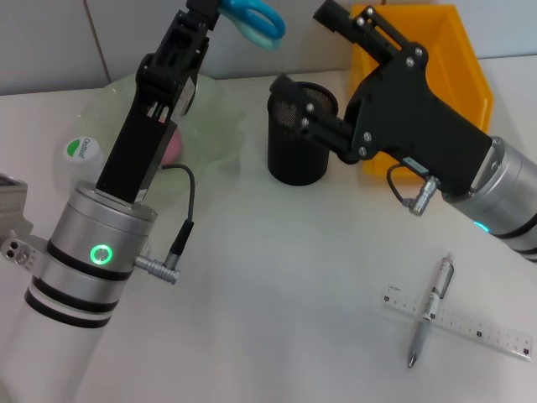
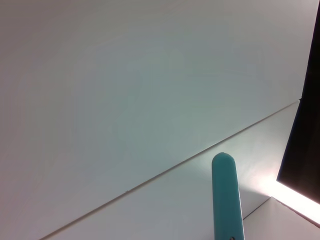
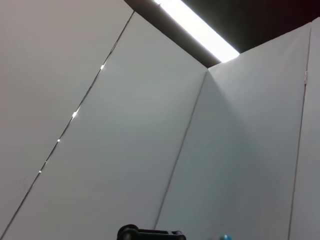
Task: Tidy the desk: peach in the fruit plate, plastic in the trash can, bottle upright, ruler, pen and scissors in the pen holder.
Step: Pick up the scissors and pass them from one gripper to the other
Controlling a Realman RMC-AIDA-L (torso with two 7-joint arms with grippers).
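While the left gripper (image 1: 210,10) reaches up past the top edge of the head view, the scissors (image 1: 254,18) show there only by their blue handle loops, top centre; their long axis cannot be read, and whether the jaws close on them cannot be told. In the left wrist view a teal handle tip (image 2: 226,192) stands up against pale wall panels.

Upper left: bottle (image 1: 82,151) by the translucent fruit plate (image 1: 222,126), the peach (image 1: 174,147) pink inside it, mostly behind the left arm.

Centre: black mesh pen holder (image 1: 295,155), upright on the white counter (image 1: 277,294).

Upper right: yellow trash can (image 1: 470,59) behind the right arm, which slants up toward top centre. Right gripper (image 1: 336,17): jaws open, holding nothing.

Lower right: ruler (image 1: 478,327) lies flat, long axis running left-up to right-down; pen (image 1: 430,311) crosses it, tip toward the bottom edge.
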